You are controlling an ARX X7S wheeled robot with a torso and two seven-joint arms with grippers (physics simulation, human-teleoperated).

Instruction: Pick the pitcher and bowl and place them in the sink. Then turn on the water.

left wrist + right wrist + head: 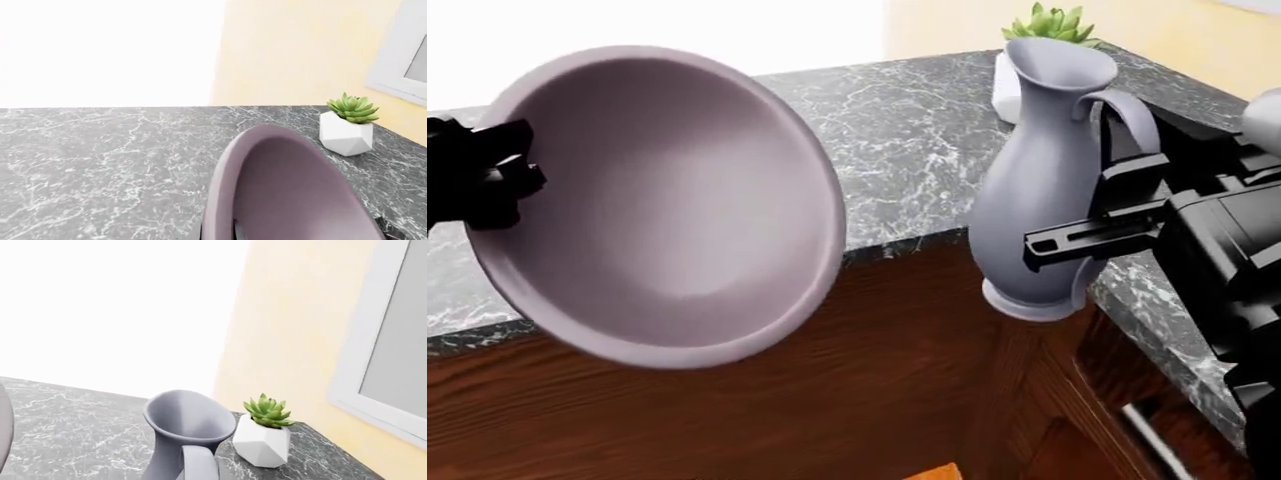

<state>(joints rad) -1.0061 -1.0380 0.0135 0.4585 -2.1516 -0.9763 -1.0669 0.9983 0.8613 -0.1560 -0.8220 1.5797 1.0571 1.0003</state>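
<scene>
The mauve-grey bowl (661,205) hangs in the air in front of the counter edge, tipped so its inside faces the head camera. My left gripper (510,180) is shut on its left rim. In the left wrist view the bowl (293,190) fills the near part of the frame. The lavender-grey pitcher (1044,180) is upright and lifted off the counter at the right. My right gripper (1101,215) is shut on it by the handle. The right wrist view shows the pitcher's flared mouth (187,420) and the handle top, with the fingers hidden. The sink is out of view.
A dark marble counter (894,140) runs along the back, with wooden cabinet fronts (868,360) below it. A small succulent in a white faceted pot (1028,60) (347,131) (263,437) stands by the yellow wall, just behind the pitcher. A white window frame (373,365) is on that wall.
</scene>
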